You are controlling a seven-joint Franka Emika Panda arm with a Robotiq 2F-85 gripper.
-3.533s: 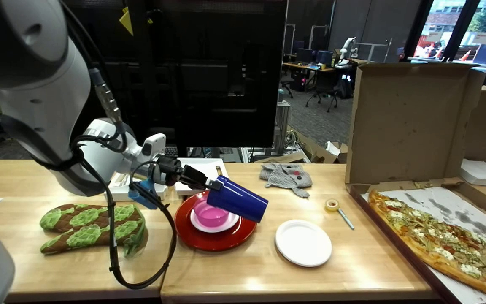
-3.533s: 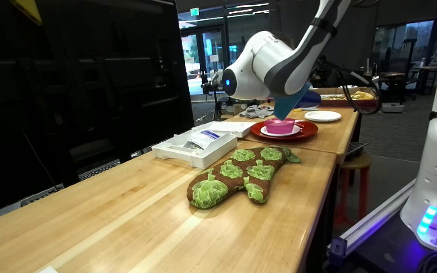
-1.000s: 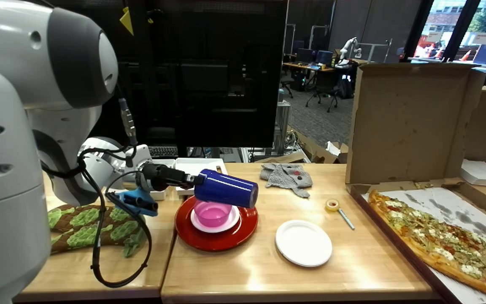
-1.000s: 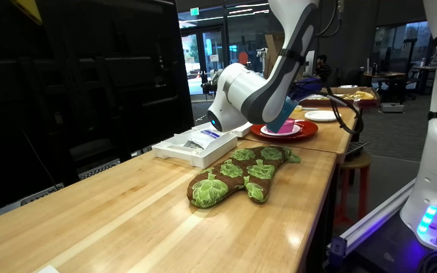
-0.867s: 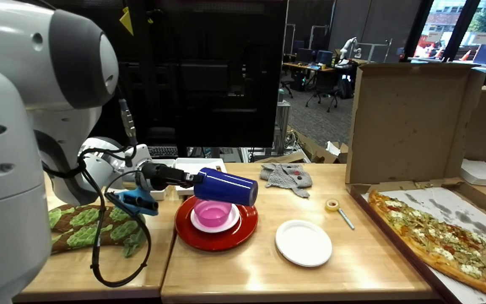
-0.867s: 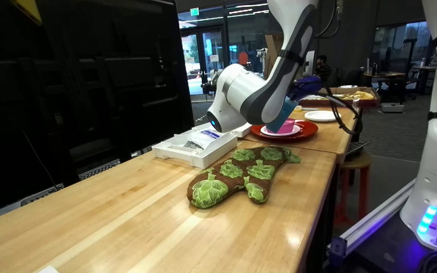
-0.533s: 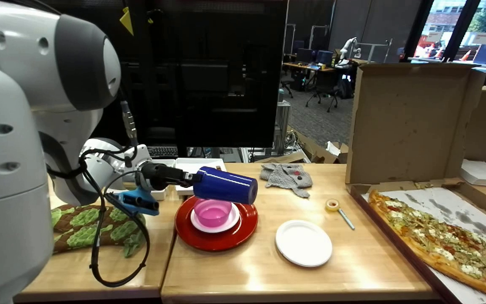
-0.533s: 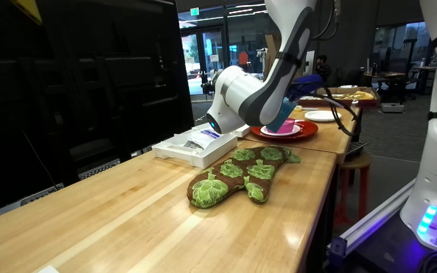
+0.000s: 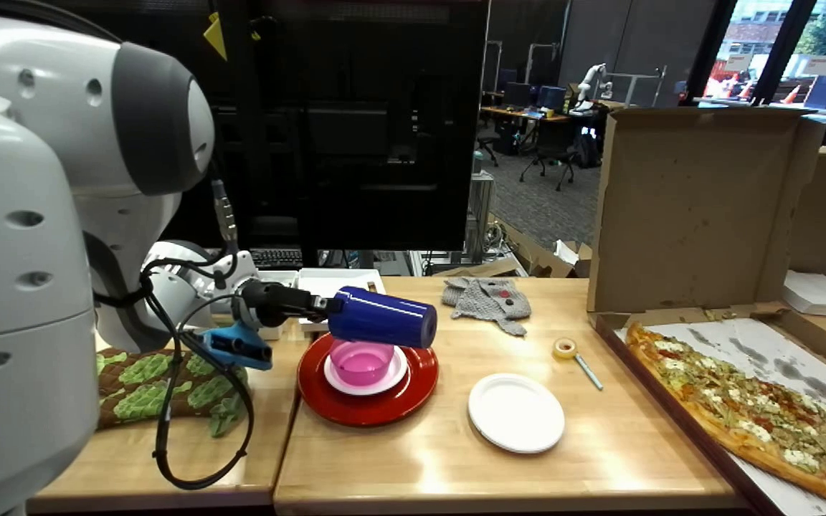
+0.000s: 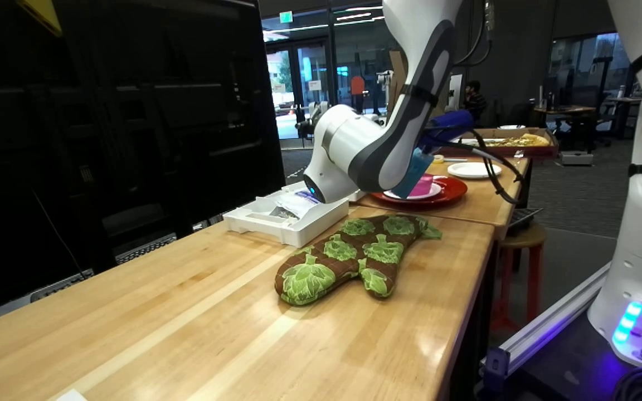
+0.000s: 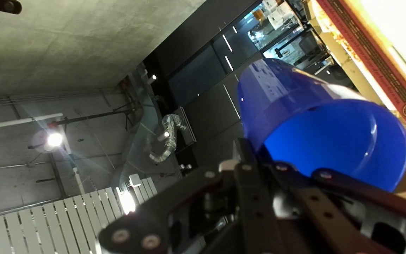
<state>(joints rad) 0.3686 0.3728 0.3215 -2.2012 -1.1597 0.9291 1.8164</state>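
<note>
My gripper (image 9: 335, 307) is shut on the rim of a blue cup (image 9: 384, 319). In the wrist view the fingertips (image 11: 256, 151) pinch the cup's wall, one outside and one inside, and the cup's open mouth (image 11: 333, 141) faces the camera. The cup lies nearly level in the air, its base pointing away from the gripper and slightly down. It is above a pink bowl (image 9: 361, 365) on a small white plate (image 9: 399, 371) on a red plate (image 9: 420, 394). In an exterior view the cup (image 10: 450, 123) shows behind the arm; the fingers are hidden there.
A white plate (image 9: 515, 413), tape roll (image 9: 565, 348), pen (image 9: 588, 371) and grey knitted piece (image 9: 488, 302) lie on the table. An open pizza box (image 9: 703, 208) with pizza (image 9: 743, 408) stands beyond. An oven mitt (image 10: 349, 256) and white tray (image 10: 312, 228) lie below the arm.
Since 3.5 seconds ago the held cup has moved back toward the arm, risen and become more level. Over the last second the cup stays nearly still while the arm's upper links shift slightly.
</note>
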